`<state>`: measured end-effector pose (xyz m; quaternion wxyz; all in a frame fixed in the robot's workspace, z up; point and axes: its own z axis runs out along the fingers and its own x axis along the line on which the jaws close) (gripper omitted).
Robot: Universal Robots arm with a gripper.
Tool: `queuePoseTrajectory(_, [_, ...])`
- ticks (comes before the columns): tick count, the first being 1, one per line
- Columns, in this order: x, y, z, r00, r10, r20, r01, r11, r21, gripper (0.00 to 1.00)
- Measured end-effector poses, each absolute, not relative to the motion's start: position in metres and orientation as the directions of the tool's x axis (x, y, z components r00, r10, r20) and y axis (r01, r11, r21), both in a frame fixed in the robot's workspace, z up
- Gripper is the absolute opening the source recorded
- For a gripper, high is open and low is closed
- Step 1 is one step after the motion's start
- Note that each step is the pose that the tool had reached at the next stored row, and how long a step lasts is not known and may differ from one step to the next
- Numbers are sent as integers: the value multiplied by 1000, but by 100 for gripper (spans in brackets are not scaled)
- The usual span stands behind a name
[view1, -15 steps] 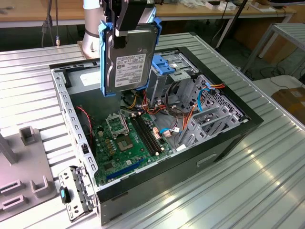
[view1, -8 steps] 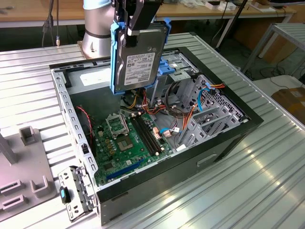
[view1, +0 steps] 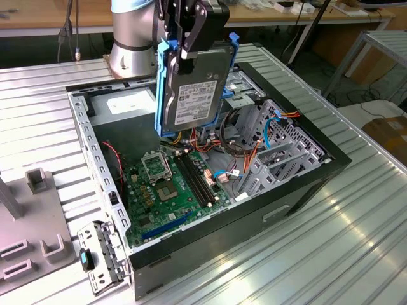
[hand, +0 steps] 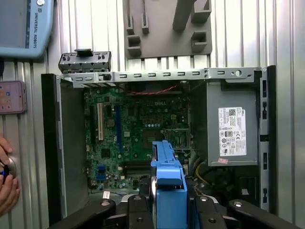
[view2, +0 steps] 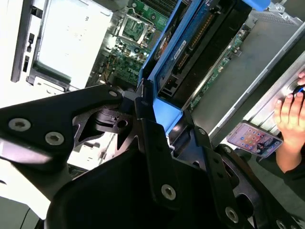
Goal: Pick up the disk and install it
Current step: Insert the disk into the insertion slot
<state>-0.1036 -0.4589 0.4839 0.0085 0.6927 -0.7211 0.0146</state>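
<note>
The ribbed metal worktop [view1: 356, 241] carries an open computer case [view1: 267, 216] lying on its side. A grey fixture plate [view1: 32, 235] lies just beside the case at the exterior view's left. The robot arm [view1: 130, 32] rises behind the case. Inside the case are a grey power-supply box [hand: 231, 129] with a white label, a green motherboard [view1: 172, 190] and a grey metal drive cage [view1: 280, 152] at the exterior view's right.

The disk [view1: 194, 89] hangs upright on edge in the air over the open case, above the motherboard. Its white label faces the exterior camera and its blue rail frame [hand: 167, 183] wraps around it. The black jaws are clamped on the disk's upper end, pressing the blue frame from both sides.

A phone [view2: 254, 139] lies on the worktop beside the case, with a person's hand [view2: 290, 114] near it.
</note>
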Motion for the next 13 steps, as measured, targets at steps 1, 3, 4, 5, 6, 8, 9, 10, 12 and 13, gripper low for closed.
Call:
queuePoseTrajectory(1, [-104, -461, 484, -40, -999, 34, -999, 40, -9, 37])
queuePoseTrajectory(3, [-103, -466, 483, -40, -999, 34, -999, 40, -9, 37])
queuePoseTrajectory(4, [-103, -470, 483, -40, -999, 35, -999, 40, -9, 37])
queuePoseTrajectory(5, [-103, -475, 483, -40, -999, 36, -999, 40, -9, 37])
queuePoseTrajectory(6, [-102, -483, 483, -40, -998, 37, -999, 40, -9, 37])
queuePoseTrajectory(8, [-101, -495, 482, -40, -998, 40, -999, 40, -10, 37])
queuePoseTrajectory(9, [-99, -497, 482, -40, -998, 41, -999, 40, -10, 37])
queuePoseTrajectory(10, [-93, -498, 481, -40, -998, 41, -999, 40, -10, 37])
queuePoseTrajectory(12, [-81, -499, 481, -40, -998, 41, -999, 40, -10, 37])
queuePoseTrajectory(13, [-74, -499, 481, -40, -998, 41, -999, 40, -10, 37])
